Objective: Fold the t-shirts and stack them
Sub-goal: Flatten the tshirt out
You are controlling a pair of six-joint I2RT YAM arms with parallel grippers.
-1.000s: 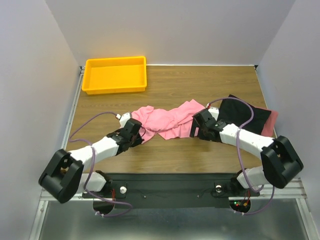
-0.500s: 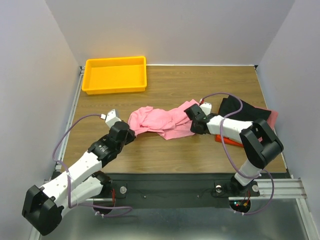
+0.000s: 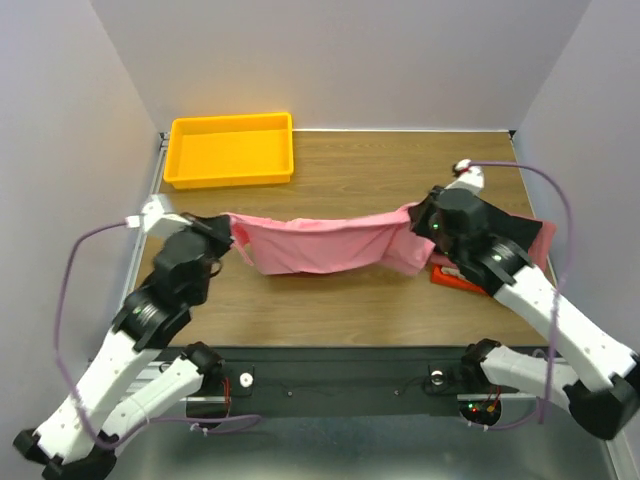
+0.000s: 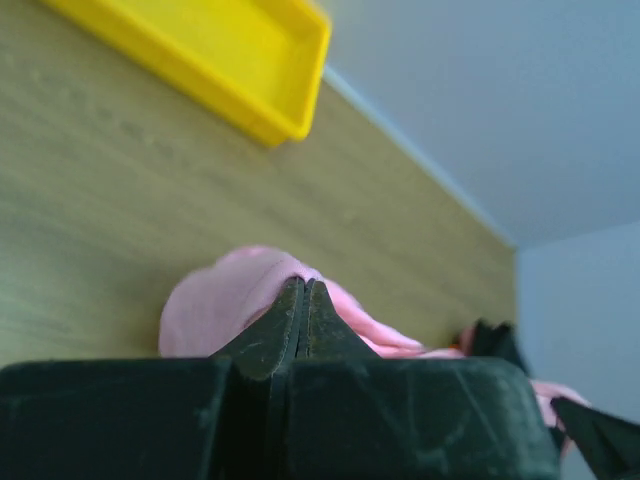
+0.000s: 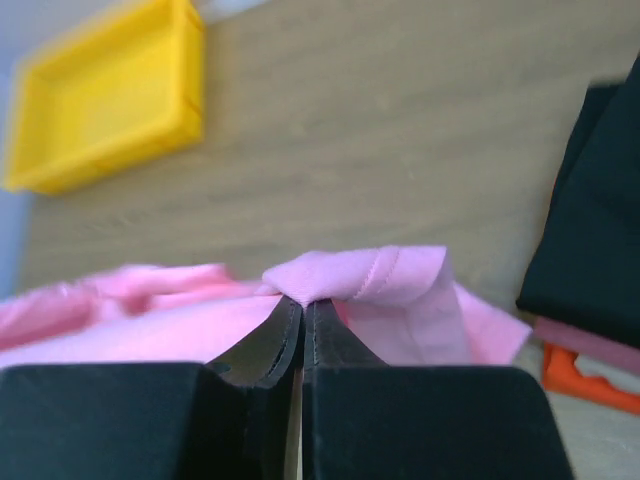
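A large pink t-shirt (image 3: 320, 246) hangs stretched in the air between both grippers, above the middle of the table. My left gripper (image 3: 232, 236) is shut on its left end; in the left wrist view the pink cloth (image 4: 215, 305) bunches over that gripper (image 4: 303, 286). My right gripper (image 3: 413, 222) is shut on the right end, where a hemmed fold (image 5: 375, 275) sits pinched at that gripper (image 5: 302, 303). At the right edge lies a stack with a folded black shirt (image 3: 505, 225) on top, a pink one (image 3: 545, 238) and an orange-red one (image 3: 455, 279) showing below it.
A yellow plastic tray (image 3: 231, 150) stands at the back left of the wooden table (image 3: 370, 170). Grey walls close in on both sides. The arms' cables loop out at the left and right edges.
Both arms rose and pulled apart, lifting the pink shirt off the table and stretching it out. The right gripper closed on the shirt's right end.
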